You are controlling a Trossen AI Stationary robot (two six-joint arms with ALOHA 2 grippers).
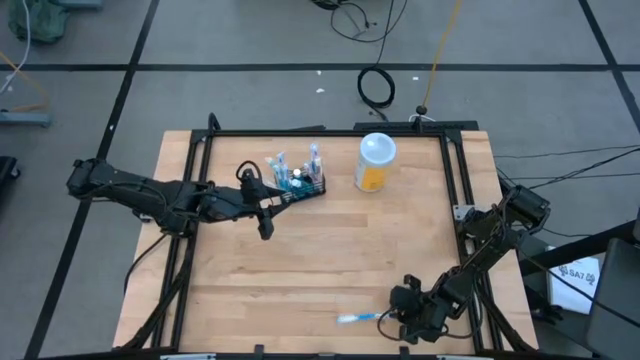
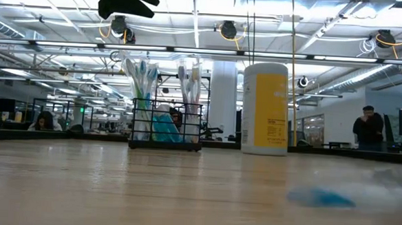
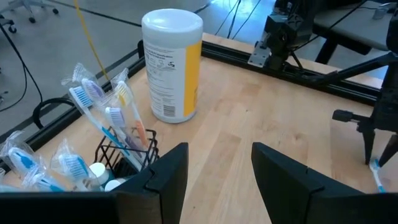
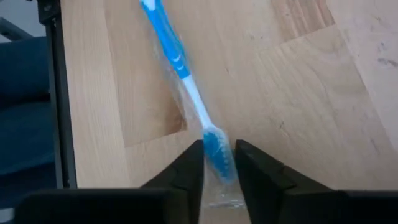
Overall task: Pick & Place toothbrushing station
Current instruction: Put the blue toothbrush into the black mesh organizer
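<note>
The toothbrushing station (image 1: 300,183) is a small black wire rack holding several toothbrushes; it stands on its base at the table's far middle and also shows in the low view (image 2: 166,128) and the left wrist view (image 3: 124,155). My left gripper (image 1: 275,200) is open and empty, raised above the table just left of and nearer than the rack (image 3: 221,180). My right gripper (image 1: 392,316) is near the table's near right edge, shut on a blue toothbrush (image 1: 358,318) in a clear wrapper (image 4: 186,81). My right gripper pinches the toothbrush's bristle head (image 4: 217,152) between its two fingers, through the clear wrapper. The fingers come slanting down from the table's right, and the handle (image 4: 165,37) runs on away from them. The brush lies on the table.
A tall white container (image 1: 375,162) with a white lid and a yellow label stands right of the rack (image 3: 171,62). A black frame (image 1: 455,180) runs along the table's edges. The wide wooden middle (image 1: 340,260) lies between the two grippers. People show in the room beyond (image 2: 369,128).
</note>
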